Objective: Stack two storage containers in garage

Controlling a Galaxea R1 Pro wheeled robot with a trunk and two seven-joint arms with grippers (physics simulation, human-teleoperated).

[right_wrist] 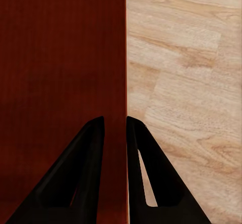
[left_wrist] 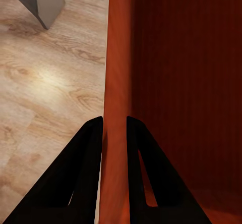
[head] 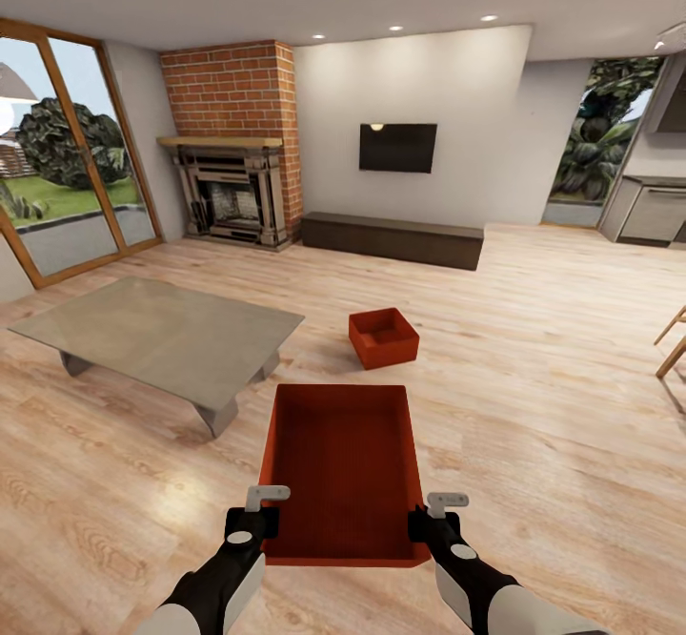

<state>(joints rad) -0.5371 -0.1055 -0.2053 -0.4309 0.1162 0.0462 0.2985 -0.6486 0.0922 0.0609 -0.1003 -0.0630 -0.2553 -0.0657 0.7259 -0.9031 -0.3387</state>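
You've got the left end effector [head: 255,521] and right end effector [head: 436,522] each clamped on a side wall of the near storage container [head: 343,468], with the second container [head: 383,337] sitting farther off on the wood floor [head: 534,378].

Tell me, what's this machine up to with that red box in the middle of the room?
The robot is holding one red storage container with both arms. Its left gripper is clamped on the box's left wall and its right gripper on the right wall, one finger inside and one outside. The second container sits ahead on the wood floor, beside the low grey table. This is the living room, with the brick fireplace beyond.
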